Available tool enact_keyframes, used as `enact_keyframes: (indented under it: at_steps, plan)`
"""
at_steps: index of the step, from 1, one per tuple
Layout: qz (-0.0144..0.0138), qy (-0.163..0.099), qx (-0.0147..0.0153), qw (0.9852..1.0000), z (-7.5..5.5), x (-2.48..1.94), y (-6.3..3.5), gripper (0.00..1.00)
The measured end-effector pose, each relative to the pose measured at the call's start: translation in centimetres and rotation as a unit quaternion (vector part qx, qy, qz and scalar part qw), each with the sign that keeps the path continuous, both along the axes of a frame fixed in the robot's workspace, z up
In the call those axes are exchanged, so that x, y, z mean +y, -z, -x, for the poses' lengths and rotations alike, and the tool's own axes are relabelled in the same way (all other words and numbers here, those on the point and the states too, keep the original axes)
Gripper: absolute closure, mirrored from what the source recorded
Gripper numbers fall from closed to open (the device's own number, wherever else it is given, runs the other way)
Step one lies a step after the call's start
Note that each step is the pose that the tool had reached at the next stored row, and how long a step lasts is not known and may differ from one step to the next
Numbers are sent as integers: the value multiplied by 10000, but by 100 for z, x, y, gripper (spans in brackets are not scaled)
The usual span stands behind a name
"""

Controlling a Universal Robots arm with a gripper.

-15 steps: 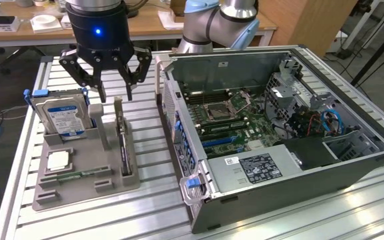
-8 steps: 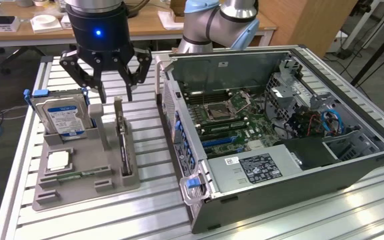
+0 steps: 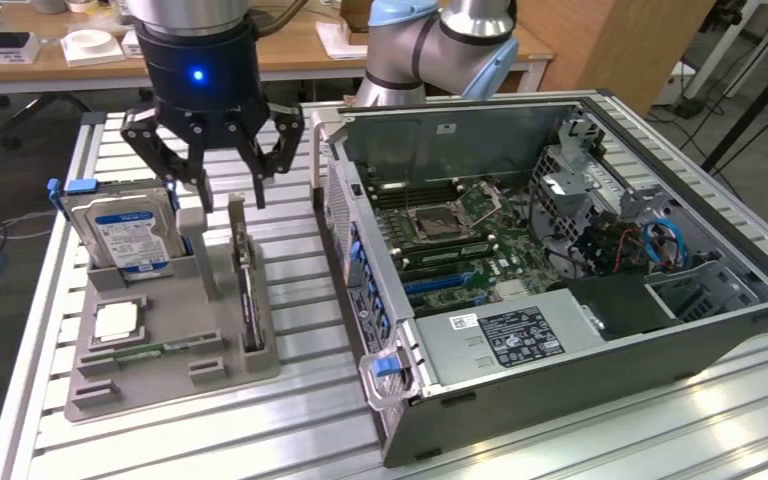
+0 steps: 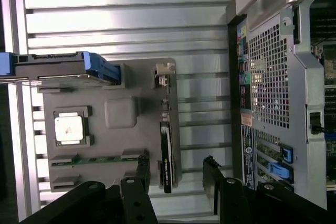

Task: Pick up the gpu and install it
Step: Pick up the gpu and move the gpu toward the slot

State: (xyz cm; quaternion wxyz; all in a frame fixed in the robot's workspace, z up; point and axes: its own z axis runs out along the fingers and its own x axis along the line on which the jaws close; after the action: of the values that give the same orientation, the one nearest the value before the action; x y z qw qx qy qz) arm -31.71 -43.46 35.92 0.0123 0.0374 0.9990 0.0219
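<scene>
The gpu (image 3: pixel 241 272) is a thin dark card standing on edge in a slot along the side of a grey holder tray (image 3: pixel 171 385) nearest the case. In the wrist view the gpu (image 4: pixel 166 153) shows edge-on, with its metal bracket toward the hard drive's end of the tray (image 4: pixel 121 113). My gripper (image 3: pixel 228 190) hangs well above the card, open, its black fingers apart and nothing between them. In the wrist view the gripper (image 4: pixel 176 169) straddles the card's line without touching it.
The tray also carries a silver hard drive (image 3: pixel 124 232) upright in a blue bracket, a square processor (image 3: pixel 117 320) and a green memory stick (image 3: pixel 160 350). An open computer case (image 3: pixel 558 250) lies on the slatted aluminium table at the exterior view's right, motherboard exposed.
</scene>
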Motion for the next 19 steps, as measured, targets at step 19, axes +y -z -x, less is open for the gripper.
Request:
enact_keyframes:
  at_steps: [19]
  plan:
    - [0, 0, 5, 10000, 0, -118, 159, 47]
